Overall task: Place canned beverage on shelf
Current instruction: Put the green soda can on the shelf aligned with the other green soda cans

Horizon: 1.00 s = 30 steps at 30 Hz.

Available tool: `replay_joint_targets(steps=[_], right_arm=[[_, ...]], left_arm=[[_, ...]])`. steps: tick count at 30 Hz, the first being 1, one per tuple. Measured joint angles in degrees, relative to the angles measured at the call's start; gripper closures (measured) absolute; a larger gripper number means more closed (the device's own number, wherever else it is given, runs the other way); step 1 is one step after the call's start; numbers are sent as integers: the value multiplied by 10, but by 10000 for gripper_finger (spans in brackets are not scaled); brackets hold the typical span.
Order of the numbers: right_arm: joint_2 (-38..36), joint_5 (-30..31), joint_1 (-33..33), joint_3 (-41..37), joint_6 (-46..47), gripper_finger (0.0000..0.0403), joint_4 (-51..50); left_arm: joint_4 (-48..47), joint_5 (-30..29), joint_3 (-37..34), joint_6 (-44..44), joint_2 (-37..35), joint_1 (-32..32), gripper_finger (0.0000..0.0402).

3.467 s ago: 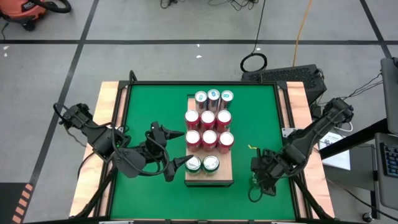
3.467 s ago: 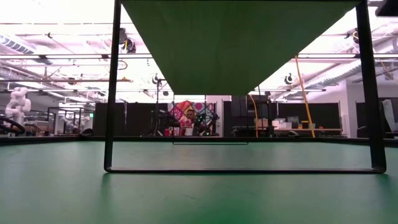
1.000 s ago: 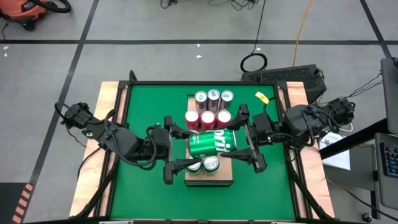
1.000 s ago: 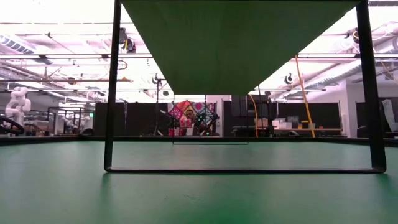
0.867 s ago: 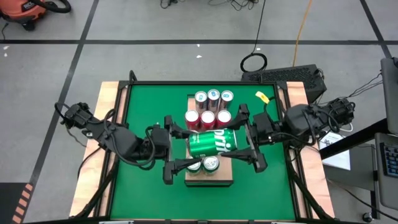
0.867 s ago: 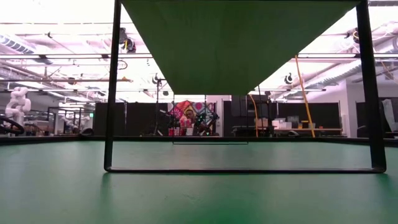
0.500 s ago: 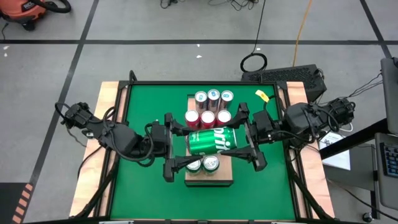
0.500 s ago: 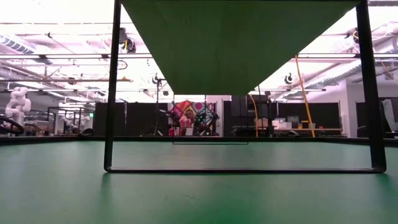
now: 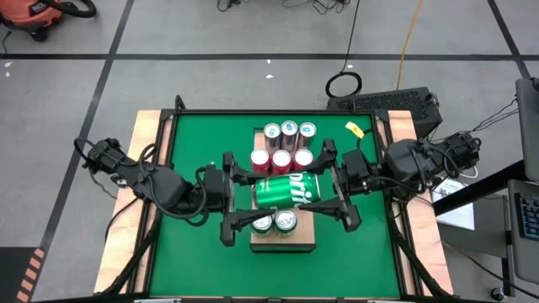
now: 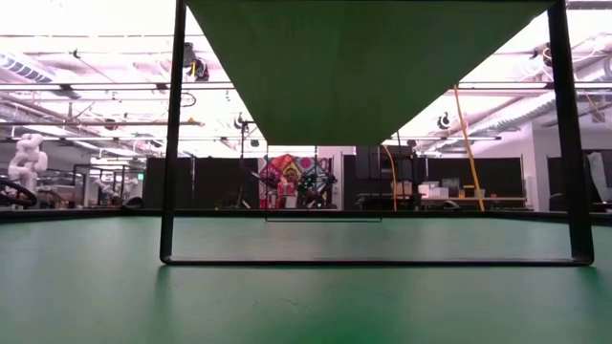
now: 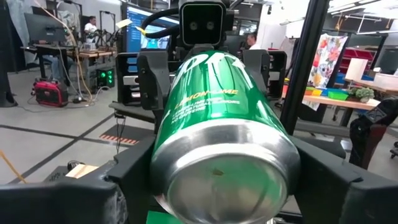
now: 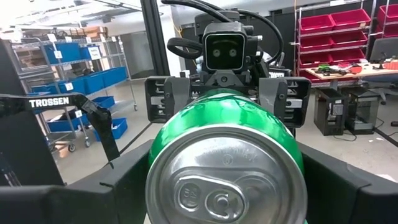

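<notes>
We are holding a green aluminium can (image 9: 287, 190) sideways above the pale wooden shelf (image 9: 283, 244), left gripper (image 9: 237, 193) and right gripper (image 9: 334, 188) each pinching one end.

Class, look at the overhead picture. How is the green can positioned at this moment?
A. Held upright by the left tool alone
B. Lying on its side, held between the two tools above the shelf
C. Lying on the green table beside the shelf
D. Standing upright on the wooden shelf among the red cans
B: the green can lies sideways between the left tool and the right tool, over the shelf.
</notes>
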Motion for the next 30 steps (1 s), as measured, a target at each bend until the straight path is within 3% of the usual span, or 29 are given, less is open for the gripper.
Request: replay_joint_targets(steps=[9, 19, 25, 30], right_arm=[[0, 0, 0, 0, 20, 67, 1], [-1, -1, 2, 0, 197, 38, 2], [-6, 1, 2, 0, 323, 38, 0], [-6, 2, 2, 0, 358, 37, -17]], left_arm=[[3, -1, 0, 17, 0, 0, 118], [13, -23, -1, 178, 1, -14, 118], [24, -69, -1, 320, 1, -33, 118], [24, -117, -1, 395, 1, -47, 118]])
